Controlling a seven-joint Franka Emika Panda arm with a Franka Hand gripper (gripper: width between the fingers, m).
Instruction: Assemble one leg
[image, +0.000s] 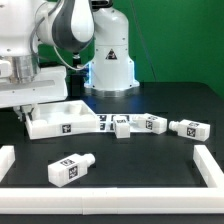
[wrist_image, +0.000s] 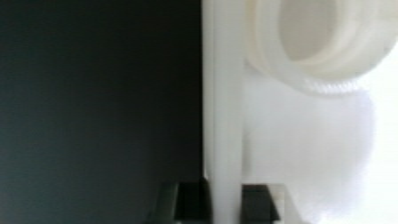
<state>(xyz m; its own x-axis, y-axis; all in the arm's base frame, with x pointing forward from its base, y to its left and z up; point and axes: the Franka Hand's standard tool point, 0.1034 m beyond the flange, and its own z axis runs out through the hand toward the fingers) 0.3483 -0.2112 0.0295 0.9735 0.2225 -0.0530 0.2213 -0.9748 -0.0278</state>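
The large white square panel (image: 60, 120) with raised walls lies at the exterior view's left. My gripper (image: 27, 104) is down at its left edge. In the wrist view the gripper (wrist_image: 222, 203) has its two dark fingers (wrist_image: 187, 202) on either side of the panel's thin edge (wrist_image: 222, 120), shut on it. A round corner hole (wrist_image: 329, 45) shows in the panel face. One leg (image: 72, 168), a stubby white bar with tags, lies alone near the front. Three more legs (image: 152, 123) lie in a row to the panel's right.
A low white U-shaped fence (image: 208, 165) borders the front and sides of the black table. The robot's white base (image: 110, 55) stands at the back. The rightmost leg (image: 190, 128) lies close to the fence's right arm.
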